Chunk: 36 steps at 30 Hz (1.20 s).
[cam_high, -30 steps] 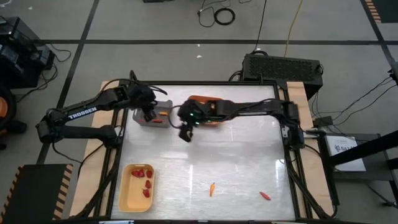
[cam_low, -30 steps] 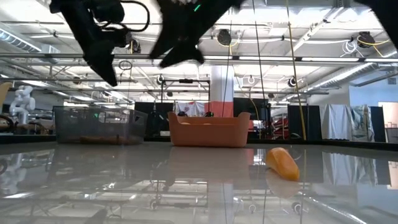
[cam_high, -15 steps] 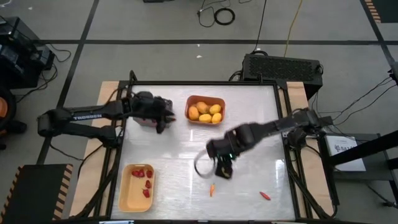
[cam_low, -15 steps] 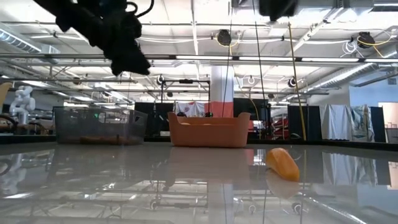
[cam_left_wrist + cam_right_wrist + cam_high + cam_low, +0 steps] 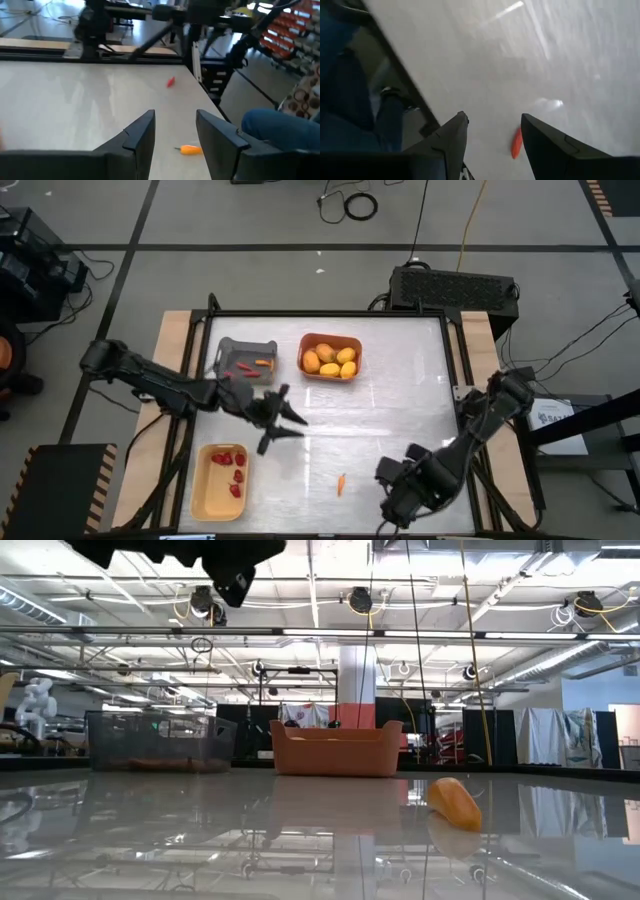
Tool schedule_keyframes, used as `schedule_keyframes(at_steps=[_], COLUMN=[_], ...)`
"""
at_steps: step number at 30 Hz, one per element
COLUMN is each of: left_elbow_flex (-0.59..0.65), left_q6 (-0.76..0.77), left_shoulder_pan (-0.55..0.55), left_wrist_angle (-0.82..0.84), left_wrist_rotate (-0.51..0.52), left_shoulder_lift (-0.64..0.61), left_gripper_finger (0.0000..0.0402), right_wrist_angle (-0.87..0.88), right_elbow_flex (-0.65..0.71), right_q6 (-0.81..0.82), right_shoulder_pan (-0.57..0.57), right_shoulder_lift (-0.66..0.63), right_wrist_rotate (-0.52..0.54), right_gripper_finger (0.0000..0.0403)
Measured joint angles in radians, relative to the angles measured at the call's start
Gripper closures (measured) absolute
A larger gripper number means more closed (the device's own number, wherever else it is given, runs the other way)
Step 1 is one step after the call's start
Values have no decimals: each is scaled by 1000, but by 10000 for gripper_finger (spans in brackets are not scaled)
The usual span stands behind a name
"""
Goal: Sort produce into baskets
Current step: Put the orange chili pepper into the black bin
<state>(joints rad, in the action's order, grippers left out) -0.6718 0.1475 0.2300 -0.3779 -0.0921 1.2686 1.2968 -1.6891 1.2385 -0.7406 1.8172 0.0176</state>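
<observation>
I see one carrot stick (image 5: 341,483) on the bench (image 5: 400,420) front-centre, long axis running front to back — a red pepper lies under the right gripper (image 5: 392,502), which has swung there from mid-bench, jaws apart and empty. My left gripper (image 5: 283,420) has left the grey basket (image 5: 246,360), jaws apart. No writing is readable.

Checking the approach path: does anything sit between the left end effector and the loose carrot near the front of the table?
Nothing visible does. Bare tabletop lies between the left end effector and the carrot; its fingers are open and empty.
</observation>
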Motion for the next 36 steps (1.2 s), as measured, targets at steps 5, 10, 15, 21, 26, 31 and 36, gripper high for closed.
schedule_keyframes(at_steps=[5, 10, 15, 21, 26, 31, 36], left_elbow_flex=[-42, -87, -105, -116, -115, -115, -115], left_q6=[-26, -25, -25, -24, -24, -24, -25], left_shoulder_pan=[85, 122, 132, 130, 130, 130, 130], left_wrist_angle=[-69, -71, -70, -80, -93, -88, -90], left_wrist_rotate=[43, 46, 48, 49, 49, 49, 49], left_shoulder_lift=[141, 240, 292, 297, 297, 297, 297], left_gripper_finger=[252, 252, 252, 252, 252, 252, 252], right_wrist_angle=[-35, -51, -211, -323, -373, -475, -482], right_elbow_flex=[147, 270, 392, 489, 543, 597, 604], right_q6=[171, 317, 396, 385, 372, 365, 357], right_shoulder_pan=[-67, -107, -143, -152, -152, -152, -152], right_shoulder_lift=[1, 1, 1, 1, 1, -1, -2], right_wrist_rotate=[-60, -153, -221, -227, -226, -234, -234], right_gripper_finger=[227, 227, 227, 227, 227, 228, 252])
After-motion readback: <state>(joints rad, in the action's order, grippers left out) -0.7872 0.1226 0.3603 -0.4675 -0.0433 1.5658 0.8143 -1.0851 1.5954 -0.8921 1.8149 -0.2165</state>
